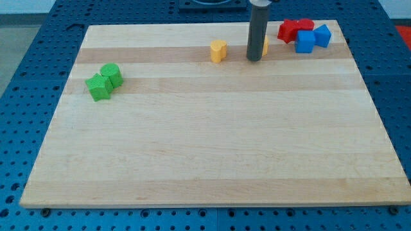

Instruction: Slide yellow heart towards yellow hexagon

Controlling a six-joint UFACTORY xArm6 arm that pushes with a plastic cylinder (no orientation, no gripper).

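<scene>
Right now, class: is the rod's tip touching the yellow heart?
Apart. The camera view shows bare board between my tip and the yellow heart on its left.

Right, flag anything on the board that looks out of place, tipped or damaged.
Nothing stands out. The yellow heart block sits flat near the view's top, my tip to its right, mostly hiding another yellow block. Green, red and blue blocks lie in tidy clusters on the wooden board.
</scene>
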